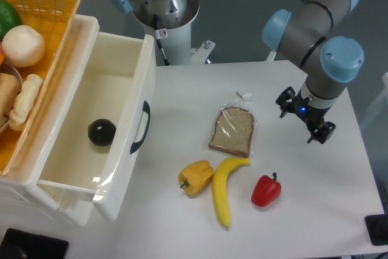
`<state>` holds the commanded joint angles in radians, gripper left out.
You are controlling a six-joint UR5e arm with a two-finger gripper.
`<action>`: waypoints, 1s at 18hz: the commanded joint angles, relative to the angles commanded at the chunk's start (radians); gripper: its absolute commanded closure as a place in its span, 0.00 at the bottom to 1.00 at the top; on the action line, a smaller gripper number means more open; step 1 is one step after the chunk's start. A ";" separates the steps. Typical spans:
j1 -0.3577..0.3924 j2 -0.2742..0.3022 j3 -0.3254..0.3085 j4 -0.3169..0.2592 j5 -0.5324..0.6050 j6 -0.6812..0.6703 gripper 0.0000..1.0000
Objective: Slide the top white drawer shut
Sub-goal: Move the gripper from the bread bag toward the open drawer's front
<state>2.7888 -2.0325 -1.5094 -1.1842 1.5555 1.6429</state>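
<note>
A: Orange wicker first, at the upper left edge of the frame: the basket sits on the cabinet top with produce in it. Just right of it the top white drawer stands pulled well out, filling the left-centre, with its dark curved handle on the front panel facing the table.

B: Anything inside?

A: A dark round object on the drawer floor. Moving right along the table: a yellow pepper, a banana, a bagged slice of bread, then a red pepper.

B: And the arm?

A: Far right, well apart from the drawer. The gripper hangs above the table, pointing down; I cannot tell whether its fingers are spread or pressed together from this angle.

B: Risks?

A: I'd judge two. Crossing low toward the drawer front could sweep the bread or banana, since they lie between. And pushing off-centre, away from the handle, could skew the drawer so it binds; a hard shove might set the dark object rolling.
</note>
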 joint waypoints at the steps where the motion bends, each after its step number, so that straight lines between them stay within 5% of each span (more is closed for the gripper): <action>1: -0.002 0.000 0.000 0.000 0.000 0.000 0.00; 7: 0.002 0.038 -0.064 0.000 -0.054 -0.003 0.00; 12: -0.021 0.152 -0.161 -0.011 -0.081 -0.105 0.00; 17: -0.063 0.204 -0.167 -0.011 -0.236 -0.221 0.00; 18: -0.069 0.215 -0.166 -0.011 -0.261 -0.262 0.06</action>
<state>2.7198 -1.8179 -1.6751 -1.1950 1.2949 1.3810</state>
